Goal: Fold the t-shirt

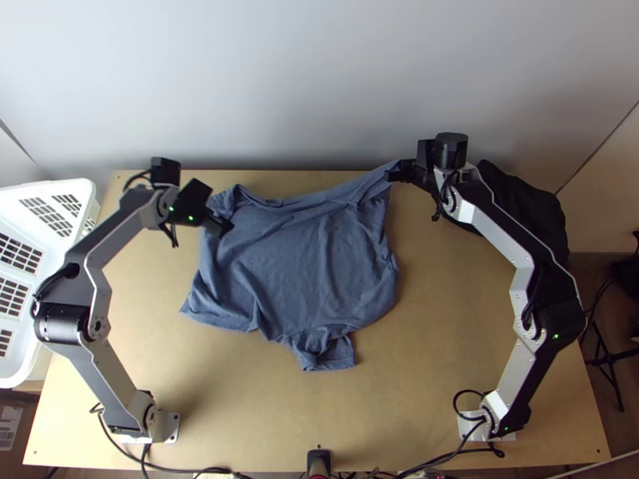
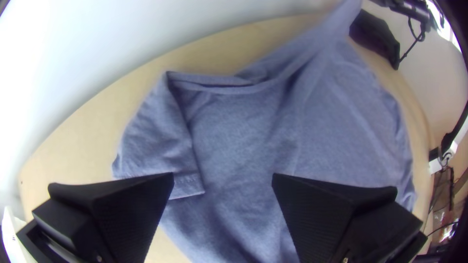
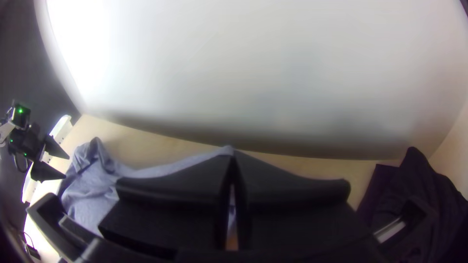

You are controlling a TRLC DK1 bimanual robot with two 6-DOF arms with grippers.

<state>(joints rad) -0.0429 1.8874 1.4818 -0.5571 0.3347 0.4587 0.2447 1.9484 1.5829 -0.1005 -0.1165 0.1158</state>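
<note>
As a light wooden table (image 1: pixel 447 335) stretches beneath them, two robot arms reach from its near side: the left arm (image 1: pixel 116 231) bows outward at the elbow and angles in toward the far left, while the right arm (image 1: pixel 499 227) mirrors it at the far right. Between them lies a blue-grey t-shirt (image 1: pixel 287 255), mostly spread but rumpled, a hemmed flap turned over at its far left and a bunched piece at its near edge. A white basket (image 1: pixel 20 194) stands at left, dark cloth (image 1: pixel 527 207) at far right. Above the shirt's far-left part hangs the left gripper (image 1: pixel 220 207), tilted inward, its fingers (image 2: pixel 336 209) spread wide. The right gripper (image 1: pixel 393 172), pointed inward, pinches the shirt's far-right corner, the fabric drawn out in a narrow strip to its closed fingertips.
</note>
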